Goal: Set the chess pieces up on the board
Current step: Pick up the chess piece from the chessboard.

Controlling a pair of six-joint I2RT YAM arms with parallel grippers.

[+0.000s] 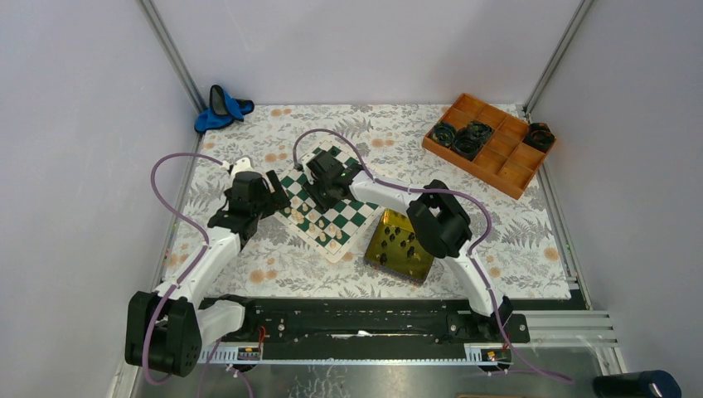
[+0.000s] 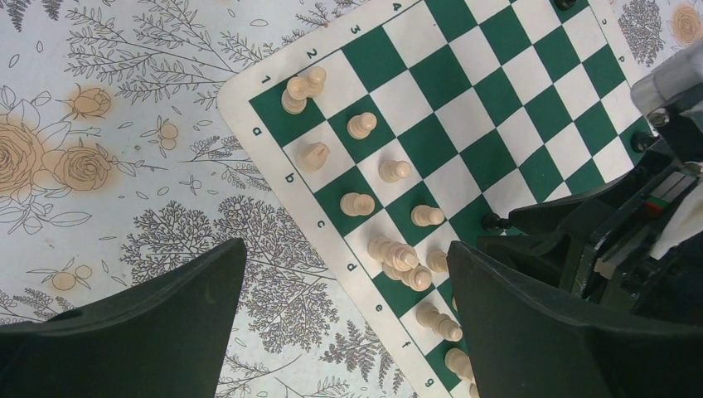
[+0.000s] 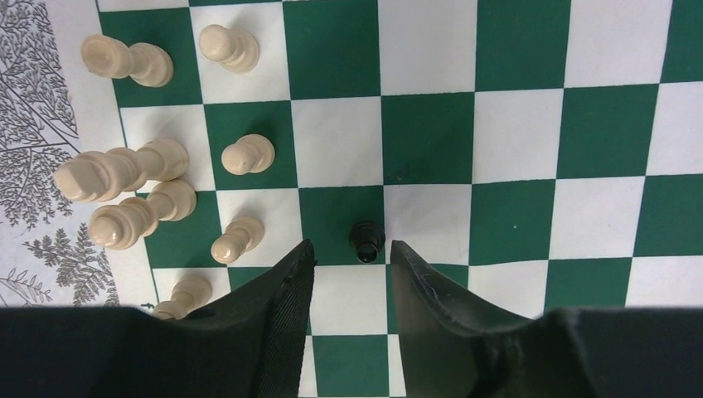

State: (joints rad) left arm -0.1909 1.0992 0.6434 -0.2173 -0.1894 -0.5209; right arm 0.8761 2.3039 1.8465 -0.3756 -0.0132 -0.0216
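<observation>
Green-and-white checked board (cream border), floral tablecloth.

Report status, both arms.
Left tool open, empty, over board corner. Right tool open, black pawn at its tips. Cream pieces line one edge; nothing crowds the pawn.

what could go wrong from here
The black pawn stands free at the right gripper's open fingertips; a sideways nudge could topple it.
A cream pawn sits right beside that gripper's finger and might get knocked.
The left gripper hangs open over crowded cream pieces, which a descent could scatter.
</observation>
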